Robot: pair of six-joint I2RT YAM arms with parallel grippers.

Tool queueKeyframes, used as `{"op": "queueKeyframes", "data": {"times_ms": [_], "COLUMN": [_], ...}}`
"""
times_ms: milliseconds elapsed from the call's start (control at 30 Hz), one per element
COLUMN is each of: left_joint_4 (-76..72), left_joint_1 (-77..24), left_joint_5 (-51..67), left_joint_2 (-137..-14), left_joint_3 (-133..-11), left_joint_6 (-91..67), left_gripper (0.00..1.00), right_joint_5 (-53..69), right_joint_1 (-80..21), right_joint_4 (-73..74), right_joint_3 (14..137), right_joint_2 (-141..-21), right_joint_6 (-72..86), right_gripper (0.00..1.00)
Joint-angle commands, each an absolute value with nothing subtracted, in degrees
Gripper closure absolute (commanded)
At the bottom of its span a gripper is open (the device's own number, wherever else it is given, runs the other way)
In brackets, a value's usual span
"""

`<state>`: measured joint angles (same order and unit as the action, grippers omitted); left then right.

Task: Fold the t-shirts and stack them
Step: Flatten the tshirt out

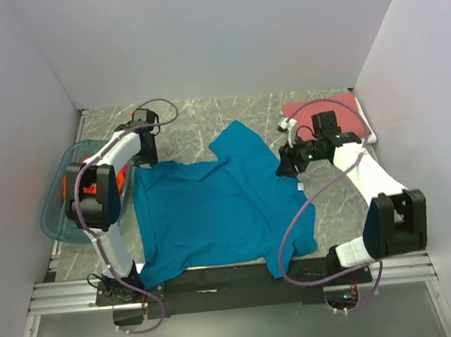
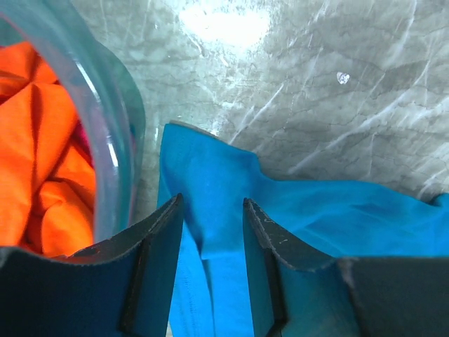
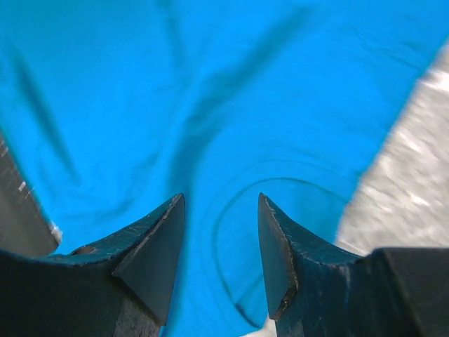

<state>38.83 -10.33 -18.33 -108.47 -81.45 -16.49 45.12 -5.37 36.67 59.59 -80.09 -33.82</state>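
Teal shirt flat on desk. Left gripper half open over its 10 o'clock corner — right gripper half open, empty, at 2 o'clock. Orange shirt in tub, 9 o'clock.

- Shows grey marble-look table.
- Bears teal tee spread flat at ctr, near hem reaching front edge.
- Bears dusty-red tee folded at far-right corner.
- Bears translucent blue tub at left edge, just beside teal tee.
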Motion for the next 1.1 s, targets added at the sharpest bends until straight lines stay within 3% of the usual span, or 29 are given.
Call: {"op": "queueKeyframes", "data": {"times_ms": [0,233,400,533,800,1067], "left_joint_4": [37.0,30.42,24.88,22.77,20.83,20.92], "left_joint_1": [-10.46,-10.46,-9.23,-8.0,-7.73,-7.73], "left_joint_5": [-18.29,-12.4,-8.1,-6.68,-6.77,-8.0], "left_joint_2": [-103.19,-87.65,-74.65,-68.05,-58.98,-58.54], "left_joint_3": [-80.25,-69.9,-60.76,-55.22,-47.99,-48.16], "left_joint_6": [-14.94,-12.75,-13.62,-14.41,-14.15,-14.06], "left_gripper": [0.55,0.5,0.29,0.2,0.2,0.21], "right_joint_5": [36.66,36.3,33.93,32.09,28.13,29.62], "right_joint_1": [-5.54,-5.89,-6.77,-7.47,-7.82,-8.09], "right_joint_4": [30.23,37.16,41.04,42.53,44.29,45.88], "right_joint_3": [66.52,90.04,100.19,103.09,107.66,108.9], "right_joint_2": [-85.5,-108.24,-118.2,-122.6,-128.4,-131.31], "right_joint_6": [-24.97,-18.91,-16.62,-16.35,-15.29,-14.85], "right_gripper": [0.47,0.47,0.47,0.47,0.47,0.48]}}
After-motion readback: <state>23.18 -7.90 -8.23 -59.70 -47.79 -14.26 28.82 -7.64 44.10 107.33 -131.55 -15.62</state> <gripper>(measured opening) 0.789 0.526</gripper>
